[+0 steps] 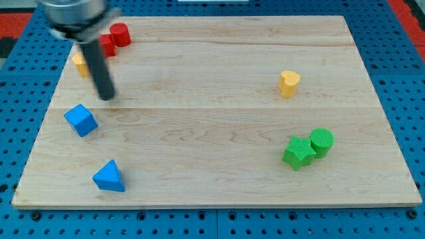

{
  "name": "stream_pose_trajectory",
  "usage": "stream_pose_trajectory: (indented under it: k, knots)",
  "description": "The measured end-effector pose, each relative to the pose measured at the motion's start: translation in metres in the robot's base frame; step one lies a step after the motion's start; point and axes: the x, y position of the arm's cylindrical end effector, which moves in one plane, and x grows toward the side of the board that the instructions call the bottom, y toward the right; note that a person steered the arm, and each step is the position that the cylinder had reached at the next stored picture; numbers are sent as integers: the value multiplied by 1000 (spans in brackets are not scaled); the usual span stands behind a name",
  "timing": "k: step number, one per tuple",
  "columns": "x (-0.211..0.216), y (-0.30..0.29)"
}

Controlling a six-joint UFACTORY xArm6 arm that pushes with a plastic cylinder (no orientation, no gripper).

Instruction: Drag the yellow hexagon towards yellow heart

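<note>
Over at the view's left, the yellow hexagon [80, 64] sits near the top corner of the counter [212, 186], partly hidden behind the dark rod, though much of its yellow shows. My tip [106, 97] is moving just below and to the right of it, apparently apart from the block, though the rod hides the gap. This tool has no jaws, just a bare rod end, so nothing is clamped. Just above, a red block [108, 45] peeks out beside the rod, with a red cylinder [120, 34] touching it on the right. Lower down, the blue cube [81, 120] and blue triangle [109, 176] wait near the left edge.

Far across on the right stands the yellow heart [289, 83], well apart from the hexagon, with a green star [298, 152] and green cylinder [322, 141] huddled below it.

The danger, as I judge it: my tip is on the hexagon's heart side, so a push from here would drive it away, toward the edge. Circling behind risks clipping the reds, and an off-centre shove could spin the hexagon off line.
</note>
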Motion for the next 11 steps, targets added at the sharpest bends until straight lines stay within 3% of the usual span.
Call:
stream_pose_trajectory:
  k: [1,3,5,8,10,11]
  knots:
    - [-36,-65]
    - [-54,-28]
    - [-83,-59]
    - [-55,165]
    - [-80,141]
    - [-80,225]
